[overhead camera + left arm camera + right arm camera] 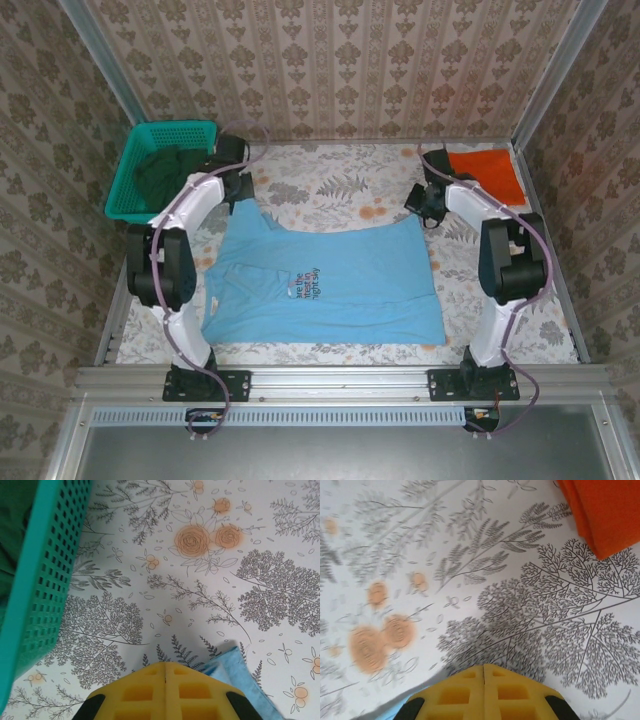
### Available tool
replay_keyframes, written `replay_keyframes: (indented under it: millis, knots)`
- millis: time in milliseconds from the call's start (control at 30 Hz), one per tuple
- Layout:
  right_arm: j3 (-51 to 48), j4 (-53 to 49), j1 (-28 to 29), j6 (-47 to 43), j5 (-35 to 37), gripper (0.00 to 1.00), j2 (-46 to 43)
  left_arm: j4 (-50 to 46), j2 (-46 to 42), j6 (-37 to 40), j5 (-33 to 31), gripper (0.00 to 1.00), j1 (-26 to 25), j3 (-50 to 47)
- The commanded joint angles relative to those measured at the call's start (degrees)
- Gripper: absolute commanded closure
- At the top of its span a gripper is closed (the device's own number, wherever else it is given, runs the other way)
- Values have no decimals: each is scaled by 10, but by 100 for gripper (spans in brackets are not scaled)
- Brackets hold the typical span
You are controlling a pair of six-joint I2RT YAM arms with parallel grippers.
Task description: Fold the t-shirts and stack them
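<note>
The blue tee (320, 285) lies spread flat in the middle of the counter (330, 185), and the orange tee (487, 172) sits folded in the far right corner. The left gripper (238, 200) is closed near the basket (125, 195), with the blue tee's far left sleeve just beside it. The right gripper (432, 213) is closed on the blue tee's far right corner, near the orange tee.

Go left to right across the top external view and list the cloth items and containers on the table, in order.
teal basket → light-blue t-shirt → orange t-shirt
</note>
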Motion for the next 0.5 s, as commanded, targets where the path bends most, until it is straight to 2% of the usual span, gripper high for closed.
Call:
replay_keyframes:
  millis: [0, 200, 467]
  knots:
    - [-30, 14, -14, 1, -24, 100, -35, 28, -25, -15, 23, 100, 10, -27]
    - [-83, 27, -27, -10, -46, 100, -94, 50, -84, -5, 67, 100, 25, -79]
    - [-166, 22, -41, -2, -86, 100, -179, 14, -192, 21, 108, 100, 29, -147]
